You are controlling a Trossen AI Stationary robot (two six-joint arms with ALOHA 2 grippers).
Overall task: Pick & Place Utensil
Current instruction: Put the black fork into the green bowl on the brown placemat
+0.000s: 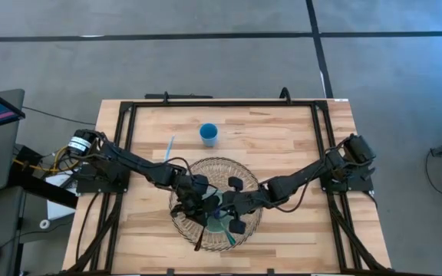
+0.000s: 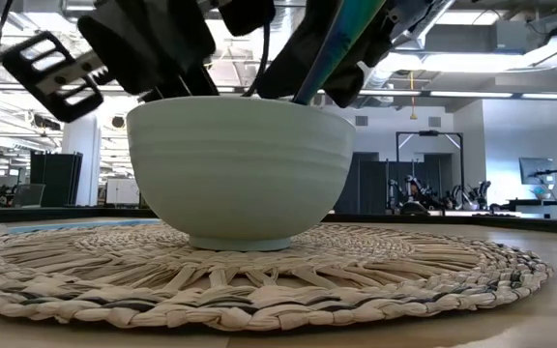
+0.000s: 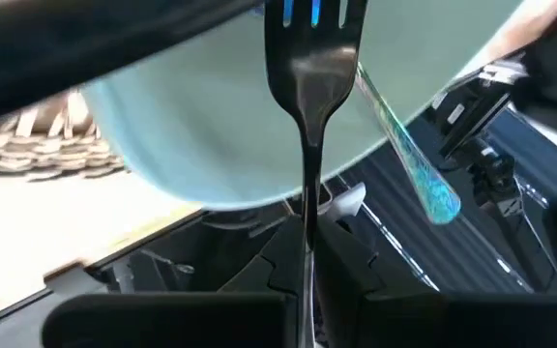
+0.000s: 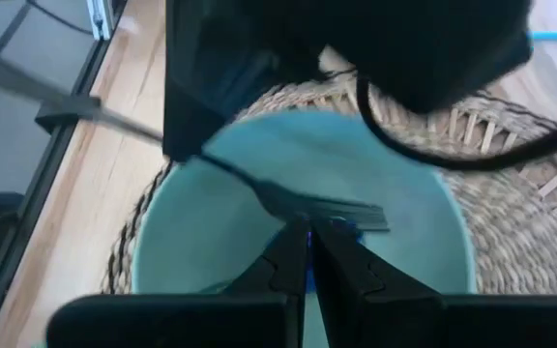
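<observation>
A pale green bowl (image 1: 219,221) stands on a round woven mat (image 1: 206,172) near the table's near edge, and both grippers meet over it. My left gripper (image 1: 198,205) is shut on a dark fork (image 3: 309,77), whose tines (image 4: 341,211) reach into the bowl (image 4: 259,242). My right gripper (image 1: 235,208) is shut on a utensil with a shimmering teal handle (image 3: 409,155). In the low view that utensil (image 2: 341,34) slants down behind the bowl's rim (image 2: 240,104). My left gripper pinches the fork's thin handle (image 3: 307,280) between its two fingers, which lie across it. The tines point over the bowl's inside, and the handle's free end (image 1: 199,244) sticks out toward the near edge. My right gripper is shut on the teal utensil, of which only a blue sliver (image 4: 307,266) shows between its fingers. It comes from above and from the table's right. The utensil slants down into the bowl. Which part it has cannot be told.
A blue cup (image 1: 209,135) stands beyond the mat toward the far edge. A light blue utensil (image 1: 169,149) lies on the wood to the cup's left. A black frame (image 1: 221,103) runs around the tabletop, and bare wood lies left and right of the mat.
</observation>
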